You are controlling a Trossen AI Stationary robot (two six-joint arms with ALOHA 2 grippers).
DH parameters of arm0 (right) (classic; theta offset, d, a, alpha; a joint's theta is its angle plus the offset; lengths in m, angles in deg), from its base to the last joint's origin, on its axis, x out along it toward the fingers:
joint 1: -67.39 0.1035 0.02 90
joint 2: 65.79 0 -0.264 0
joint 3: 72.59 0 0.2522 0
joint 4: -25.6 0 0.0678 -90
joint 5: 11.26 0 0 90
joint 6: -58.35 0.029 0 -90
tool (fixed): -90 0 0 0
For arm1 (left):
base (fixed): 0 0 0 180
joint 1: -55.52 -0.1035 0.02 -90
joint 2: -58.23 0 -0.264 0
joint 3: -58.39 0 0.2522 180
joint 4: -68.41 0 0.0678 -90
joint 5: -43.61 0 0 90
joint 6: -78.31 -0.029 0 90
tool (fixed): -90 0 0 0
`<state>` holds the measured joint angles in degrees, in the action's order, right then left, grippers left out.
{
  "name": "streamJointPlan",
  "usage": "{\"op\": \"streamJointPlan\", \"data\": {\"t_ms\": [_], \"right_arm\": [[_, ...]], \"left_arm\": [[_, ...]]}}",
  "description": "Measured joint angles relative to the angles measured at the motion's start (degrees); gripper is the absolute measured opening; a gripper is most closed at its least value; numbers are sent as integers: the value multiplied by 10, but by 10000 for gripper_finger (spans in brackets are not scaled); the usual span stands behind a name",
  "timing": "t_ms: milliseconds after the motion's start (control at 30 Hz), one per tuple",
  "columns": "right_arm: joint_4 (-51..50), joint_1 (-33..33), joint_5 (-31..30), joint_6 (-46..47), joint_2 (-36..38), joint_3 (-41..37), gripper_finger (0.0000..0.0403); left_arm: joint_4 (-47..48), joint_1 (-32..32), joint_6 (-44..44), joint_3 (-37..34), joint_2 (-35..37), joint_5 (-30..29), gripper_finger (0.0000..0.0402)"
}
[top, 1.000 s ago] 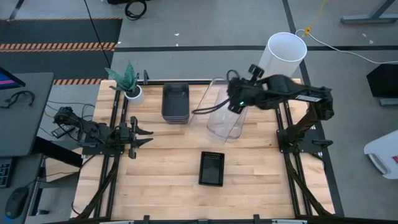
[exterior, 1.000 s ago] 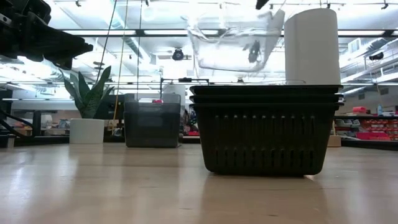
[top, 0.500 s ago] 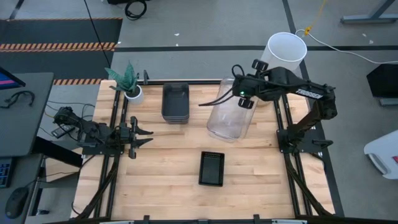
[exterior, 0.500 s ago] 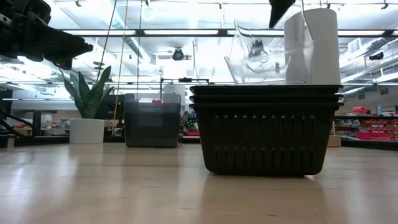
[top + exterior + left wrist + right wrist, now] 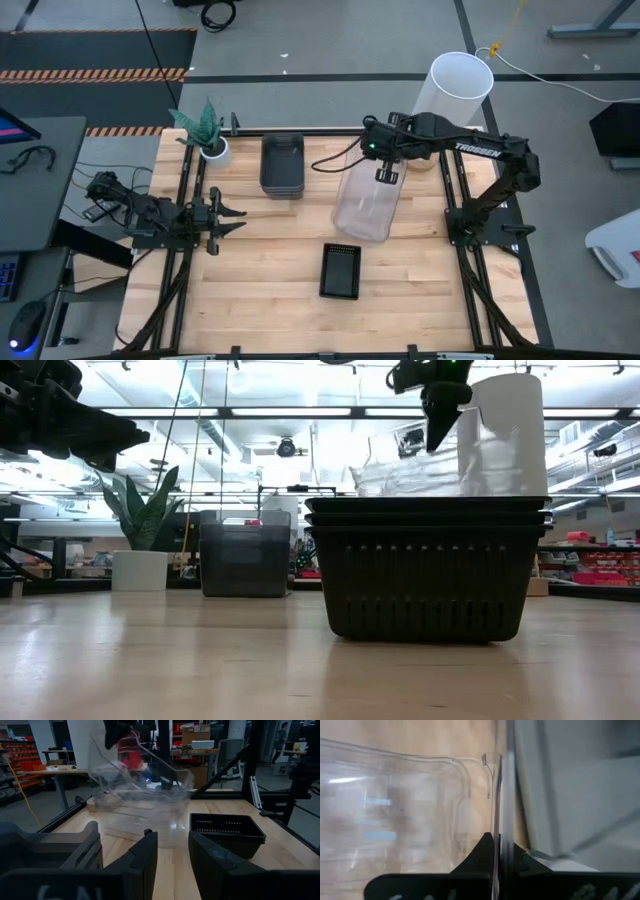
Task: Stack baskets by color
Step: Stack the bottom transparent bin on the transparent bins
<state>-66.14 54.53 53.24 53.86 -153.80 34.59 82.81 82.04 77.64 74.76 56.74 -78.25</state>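
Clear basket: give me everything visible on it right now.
The clear basket is a large rectangular bin of transparent plastic with rounded corners and a lipped rim. The right gripper is shut on its rim wall, the thin wall pinched between the fingers in the right wrist view. It sits right of the dark grey baskets. Whether it touches the table is unclear.

**Clear basket swings and comes down**

The right gripper [image 5: 388, 176] has carried the clear basket [image 5: 366, 205] lower, toward the bench's middle; from the low view its rim now sits just above the black basket [image 5: 428, 568]; it still hangs tilted.
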Motion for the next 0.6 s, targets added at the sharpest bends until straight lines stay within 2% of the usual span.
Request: {"op": "streamJointPlan", "data": {"t_ms": [67,133,400,600], "right_arm": [[11,-12,52,-3,-1,-9,6],[16,-20,79,-5,-1,-18,6],[47,-47,79,-14,1,-92,19],[59,-64,124,-13,-4,-144,26]], "left_arm": [[0,0,0,0,0,0,117],[0,0,0,0,0,0,117],[0,0,0,0,0,0,117],[0,0,0,0,0,0,117]]}}
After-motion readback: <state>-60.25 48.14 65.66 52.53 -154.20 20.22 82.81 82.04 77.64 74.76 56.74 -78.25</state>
